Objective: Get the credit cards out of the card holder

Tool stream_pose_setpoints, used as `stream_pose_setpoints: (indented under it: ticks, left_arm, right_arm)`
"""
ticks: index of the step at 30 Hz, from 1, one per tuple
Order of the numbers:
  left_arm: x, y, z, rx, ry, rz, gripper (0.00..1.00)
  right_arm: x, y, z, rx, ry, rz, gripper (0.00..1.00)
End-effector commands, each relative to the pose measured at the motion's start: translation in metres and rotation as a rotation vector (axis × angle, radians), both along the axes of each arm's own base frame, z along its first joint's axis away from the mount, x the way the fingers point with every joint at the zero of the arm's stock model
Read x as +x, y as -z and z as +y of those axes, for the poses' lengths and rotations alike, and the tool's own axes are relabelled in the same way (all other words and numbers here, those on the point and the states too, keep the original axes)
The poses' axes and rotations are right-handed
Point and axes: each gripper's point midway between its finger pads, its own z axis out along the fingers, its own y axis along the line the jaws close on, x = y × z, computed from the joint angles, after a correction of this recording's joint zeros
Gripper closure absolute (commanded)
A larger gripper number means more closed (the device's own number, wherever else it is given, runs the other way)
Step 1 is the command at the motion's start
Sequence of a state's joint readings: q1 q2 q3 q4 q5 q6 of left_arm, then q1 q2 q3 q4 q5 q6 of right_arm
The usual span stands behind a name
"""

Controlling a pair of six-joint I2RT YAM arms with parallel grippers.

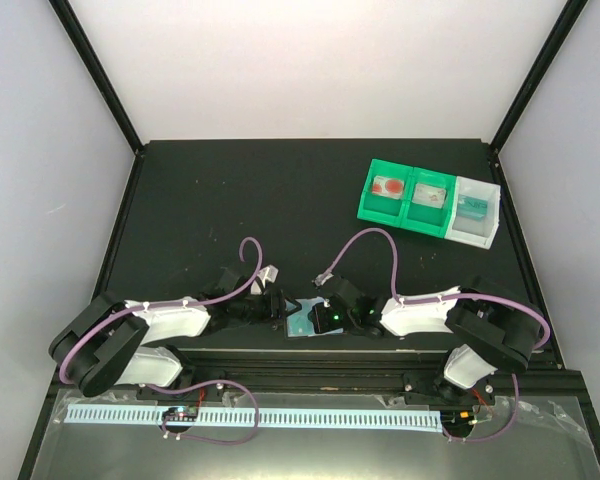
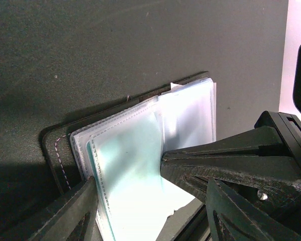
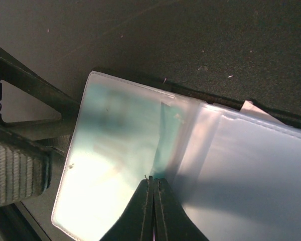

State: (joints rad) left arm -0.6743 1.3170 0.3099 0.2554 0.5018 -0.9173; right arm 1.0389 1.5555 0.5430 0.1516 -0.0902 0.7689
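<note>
Nothing legible shows anywhere: the credit cards [image 3: 115,145] in the card holder [image 2: 55,145] look pale and blurred, without readable print.

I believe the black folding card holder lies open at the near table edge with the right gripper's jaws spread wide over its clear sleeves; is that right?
Not quite: the right gripper has its jaws shut, tips pressed together, as the right wrist view shows. The black folding card holder does lie open at the near table edge, its clear sleeves beneath them.
</note>
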Motion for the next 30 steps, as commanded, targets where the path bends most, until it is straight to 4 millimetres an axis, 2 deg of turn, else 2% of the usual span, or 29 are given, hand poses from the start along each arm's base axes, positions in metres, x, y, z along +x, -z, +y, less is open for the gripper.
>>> stream_pose_setpoints:
  ticks: [1,8,15,22,30]
  left_arm:
    - [0.000,-0.010,-0.007,-0.049,0.024,-0.014,0.39]
    - [-0.001,-0.018,-0.009,-0.069,0.032,-0.019,0.41]
    - [-0.003,-0.036,-0.017,-0.101,0.063,-0.048,0.41]
    - [-0.005,-0.042,-0.019,-0.096,0.076,-0.058,0.41]
    - [-0.005,-0.044,-0.026,-0.107,0.097,-0.064,0.41]
  right_arm:
    - [-0.011,0.025,-0.013,-0.067,-0.005,0.043,0.97]
    - [-0.011,0.017,-0.010,-0.030,-0.008,0.030,0.92]
    - [-0.007,0.001,-0.008,0.006,-0.002,-0.001,0.88]
    - [-0.005,-0.005,-0.012,0.004,0.016,-0.021,0.82]
    - [0.002,-0.029,-0.023,-0.002,0.041,-0.091,0.74]
